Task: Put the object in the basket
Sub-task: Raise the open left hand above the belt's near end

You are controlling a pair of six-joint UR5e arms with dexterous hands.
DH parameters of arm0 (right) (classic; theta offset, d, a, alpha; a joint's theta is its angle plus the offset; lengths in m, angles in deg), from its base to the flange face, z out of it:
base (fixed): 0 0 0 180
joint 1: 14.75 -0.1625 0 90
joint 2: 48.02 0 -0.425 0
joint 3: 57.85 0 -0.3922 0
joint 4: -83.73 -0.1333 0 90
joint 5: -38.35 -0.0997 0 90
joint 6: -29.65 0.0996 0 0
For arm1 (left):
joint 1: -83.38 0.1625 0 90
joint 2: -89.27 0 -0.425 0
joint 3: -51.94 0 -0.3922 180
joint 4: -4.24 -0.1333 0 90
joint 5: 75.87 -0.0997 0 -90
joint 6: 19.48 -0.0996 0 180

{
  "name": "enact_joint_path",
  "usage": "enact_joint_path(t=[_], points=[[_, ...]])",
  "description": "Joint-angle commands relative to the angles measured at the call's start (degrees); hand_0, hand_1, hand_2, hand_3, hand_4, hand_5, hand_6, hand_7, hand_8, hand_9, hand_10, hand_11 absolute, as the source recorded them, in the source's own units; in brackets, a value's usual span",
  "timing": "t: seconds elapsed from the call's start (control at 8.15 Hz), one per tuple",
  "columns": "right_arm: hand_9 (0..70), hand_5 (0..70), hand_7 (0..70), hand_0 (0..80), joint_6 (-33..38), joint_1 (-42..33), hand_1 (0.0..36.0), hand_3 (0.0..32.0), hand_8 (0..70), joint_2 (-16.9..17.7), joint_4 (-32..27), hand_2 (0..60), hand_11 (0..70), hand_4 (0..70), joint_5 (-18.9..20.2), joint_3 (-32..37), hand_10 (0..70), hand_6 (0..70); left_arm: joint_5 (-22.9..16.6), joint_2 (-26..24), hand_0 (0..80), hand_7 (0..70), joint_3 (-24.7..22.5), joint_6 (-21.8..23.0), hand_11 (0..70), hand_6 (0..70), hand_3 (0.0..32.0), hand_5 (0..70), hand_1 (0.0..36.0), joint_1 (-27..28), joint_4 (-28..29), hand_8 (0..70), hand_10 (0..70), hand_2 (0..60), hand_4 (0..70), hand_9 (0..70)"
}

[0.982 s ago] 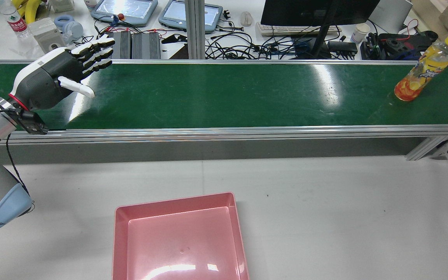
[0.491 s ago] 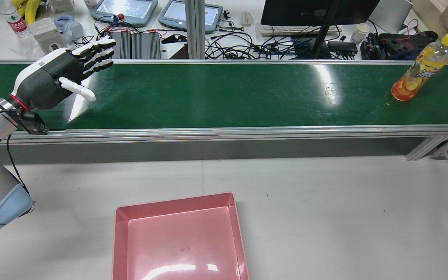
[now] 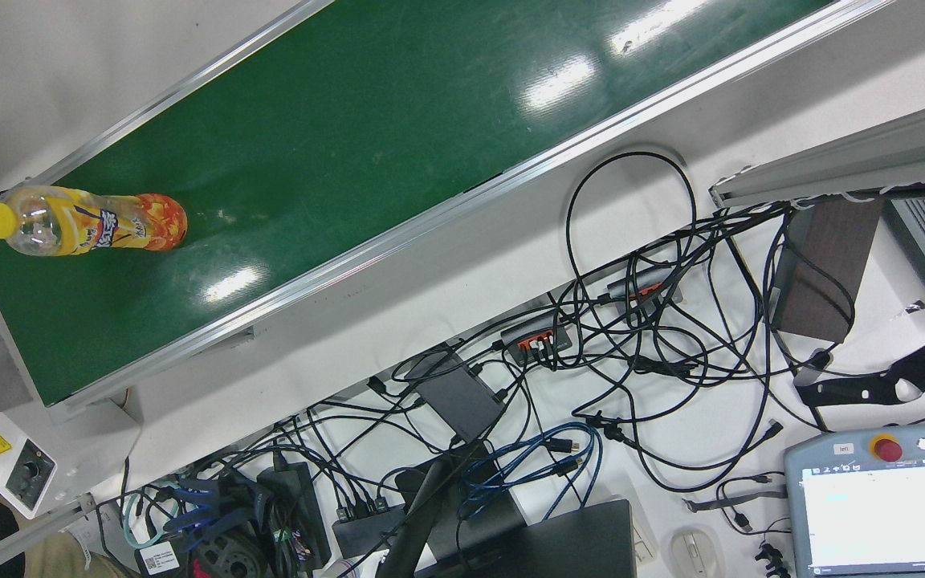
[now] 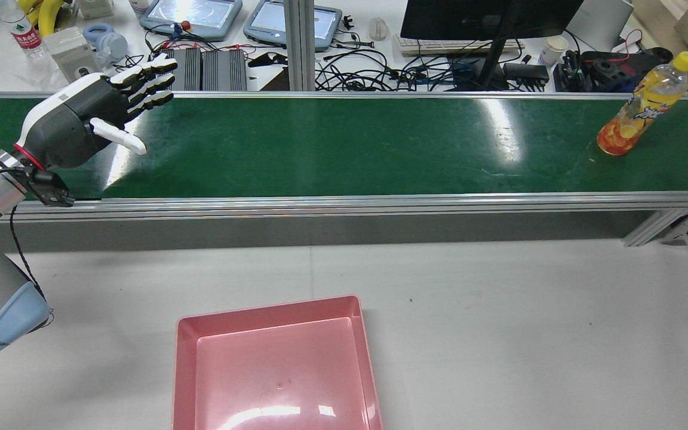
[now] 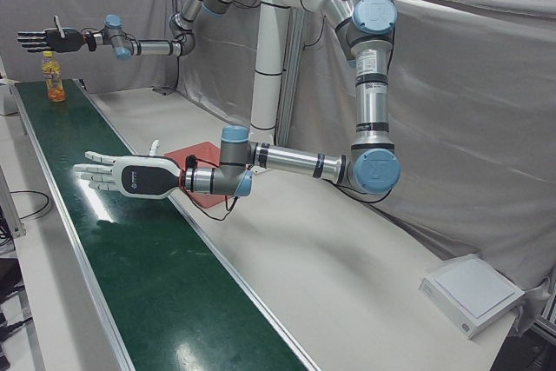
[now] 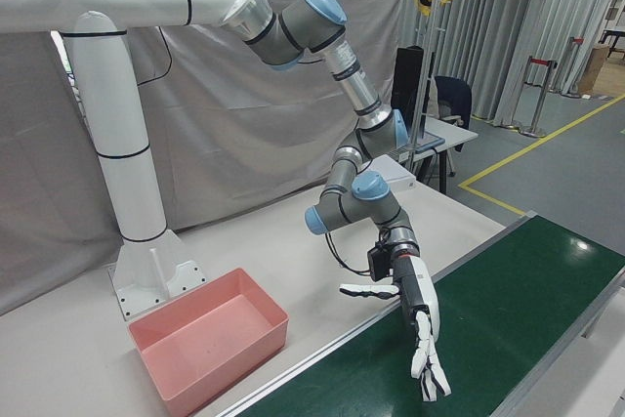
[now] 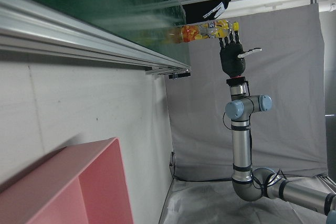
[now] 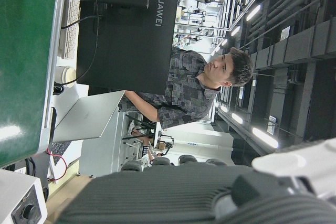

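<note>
Standing upright near the right end of the green conveyor belt [image 4: 344, 146] in the rear view, the orange-drink bottle [image 4: 639, 107] has shifted slightly toward the belt's middle compared with a second ago; the belt appears to be carrying it inward. Its yellow cap is on and nothing touches it.

Left hand [image 4: 90, 116]: poised above the belt's left end, fingers spread and extended, holding nothing. Its position matches the earlier rear-view frames closely. It is well apart from the bottle, with most of the belt's length between them.

Right hand [image 5: 54, 39]: seen in the left-front view raised just behind the bottle at the far end of the belt, fingers splayed, empty. The left hand view confirms that it hangs beyond the bottle [image 7: 202, 31] without contact.

Pink basket [image 4: 275, 364]: empty, resting on the white tabletop [image 4: 499, 328] on the robot's side of the belt, nearer the left arm.

Assessment: the task is at its start; no grasp has been made. The bottle's drift suggests the right hand has only a short chance to close on it; otherwise, the left hand would have to intercept it downstream. A tall upright bottle on a moving belt is liable to topple if struck sideways.
</note>
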Motion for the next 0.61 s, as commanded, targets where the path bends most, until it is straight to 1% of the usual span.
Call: enact_joint_path(t=[0.0, 0.12, 0.49], points=[[0.0, 0.0, 0.0, 0.0, -0.03, 0.0, 0.0, 0.0, 0.0, -0.01, 0.0, 0.0, 0.0, 0.0, 0.0, 0.06, 0.0, 0.0, 0.0, -0.18, 55.8, 0.1, -0.14, 0.29, 10.6, 0.9, 2.8, 14.9, 12.0, -0.23, -0.03, 6.5, 6.1, 0.0, 12.4, 6.8], [0.0, 0.0, 0.0, 0.0, -0.03, 0.0, 0.0, 0.0, 0.0, -0.01, 0.0, 0.0, 0.0, 0.0, 0.0, 0.06, 0.0, 0.0, -0.09, -0.18, 55.9, 0.1, -0.67, 0.73, 10.2, 0.6, 3.4, 14.8, 11.9, -0.49, -0.03, 6.4, 5.9, 0.0, 12.0, 6.6], [0.0, 0.0, 0.0, 0.0, -0.03, 0.0, 0.0, 0.0, 0.0, -0.01, 0.0, 0.0, 0.0, 0.0, 0.0, 0.06, 0.0, 0.0, -0.09, -0.27, 56.5, 0.3, -0.94, 0.12, 10.8, 1.2, 2.6, 15.9, 12.2, 0.12, -0.11, 6.6, 6.3, 0.0, 12.8, 7.0]])
